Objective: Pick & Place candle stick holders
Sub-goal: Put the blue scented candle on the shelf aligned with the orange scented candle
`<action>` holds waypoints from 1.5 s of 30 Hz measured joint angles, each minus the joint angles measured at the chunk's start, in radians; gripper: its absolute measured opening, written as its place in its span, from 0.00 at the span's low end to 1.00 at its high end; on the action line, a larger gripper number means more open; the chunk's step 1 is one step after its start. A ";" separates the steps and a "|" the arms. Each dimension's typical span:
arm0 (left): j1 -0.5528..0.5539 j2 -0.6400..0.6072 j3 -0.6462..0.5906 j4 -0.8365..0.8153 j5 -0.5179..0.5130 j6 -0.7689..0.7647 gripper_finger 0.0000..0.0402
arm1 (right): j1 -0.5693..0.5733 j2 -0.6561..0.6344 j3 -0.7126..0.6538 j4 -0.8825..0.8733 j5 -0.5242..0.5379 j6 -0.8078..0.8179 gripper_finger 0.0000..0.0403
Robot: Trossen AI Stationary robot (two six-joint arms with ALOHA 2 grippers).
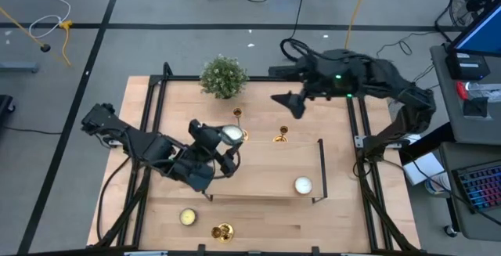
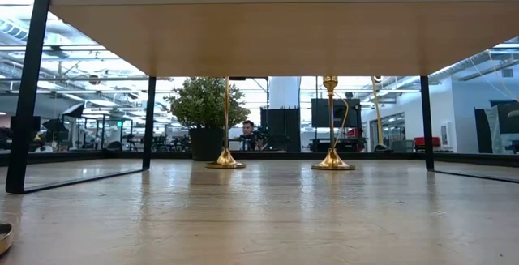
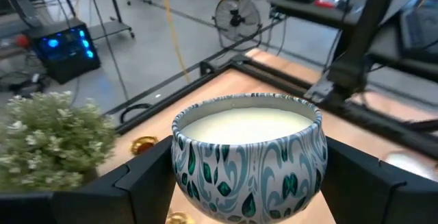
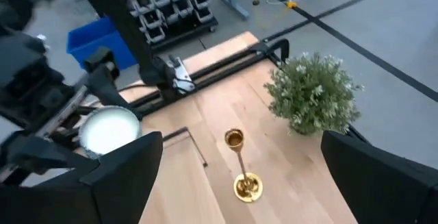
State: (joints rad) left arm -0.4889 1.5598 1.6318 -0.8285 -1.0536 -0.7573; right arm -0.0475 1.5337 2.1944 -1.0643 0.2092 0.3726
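A: Closest to the lens in the left wrist view is a round tin candle [image 3: 248, 157] with a teal leaf pattern, filling the lower middle of the frame. The left gripper [image 3: 248, 183] pinches it, one dark finger on each side.

B: And from overhead?

A: That left gripper [image 1: 227, 148] sits left of centre, above the table [image 1: 258, 99], the pale candle top showing between its fingers.

B: Where are the candle stick holders?

A: Two stand upright near the middle of the high view: one [image 1: 238, 115] just below the green plant [image 1: 223, 76], another [image 1: 282, 135] to its right. A third [image 1: 222, 231] is at the bottom edge; I can't tell whether it stands or lies. A yellowish candle [image 1: 188, 217] sits just left of it, and a white candle [image 1: 303, 185] rests right of centre.

B: The right arm?

A: The right gripper [image 1: 288, 102] hovers at upper centre-right, jaws spread wide and empty. Its wrist view looks down on one gold holder [image 4: 241, 166] between its fingers, the plant [image 4: 313, 94] at the right.
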 joint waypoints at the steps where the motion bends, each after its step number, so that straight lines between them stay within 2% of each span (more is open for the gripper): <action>1: -0.008 0.003 0.000 0.017 -0.006 -0.003 0.74 | 0.006 -0.013 0.000 -0.002 0.000 0.002 0.98; 8: -0.066 0.054 0.000 0.136 0.005 0.039 0.74 | 0.084 -0.059 0.000 -0.042 0.007 0.087 0.98; 16: -0.115 0.158 0.000 0.234 0.006 0.087 0.74 | 0.227 -0.049 -0.004 -0.083 0.137 0.191 0.98; 24: -0.126 0.302 0.000 0.487 -0.058 0.236 0.74 | 0.338 -0.055 -0.107 -0.075 0.241 0.300 0.98; 28: -0.106 0.344 0.000 0.592 -0.062 0.270 0.74 | 0.370 -0.054 -0.181 -0.010 0.237 0.326 0.98; 31: -0.083 0.347 0.000 0.603 -0.067 0.247 0.74 | 0.391 -0.053 -0.222 0.024 0.236 0.327 0.98; 35: -0.050 0.347 0.000 0.600 -0.029 0.226 0.74 | 0.408 -0.055 -0.255 0.053 0.236 0.324 0.98; 40: -0.032 0.347 0.000 0.603 0.072 0.230 0.74 | 0.421 -0.054 -0.264 0.051 0.236 0.309 0.98; 45: -0.049 0.348 0.000 0.666 0.116 0.339 0.74 | 0.431 -0.054 -0.264 0.077 0.238 0.267 0.98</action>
State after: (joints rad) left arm -0.5377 1.9079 1.6318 -0.1629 -0.9371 -0.4182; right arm 0.3836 1.4796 1.9308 -0.9875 0.4477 0.6400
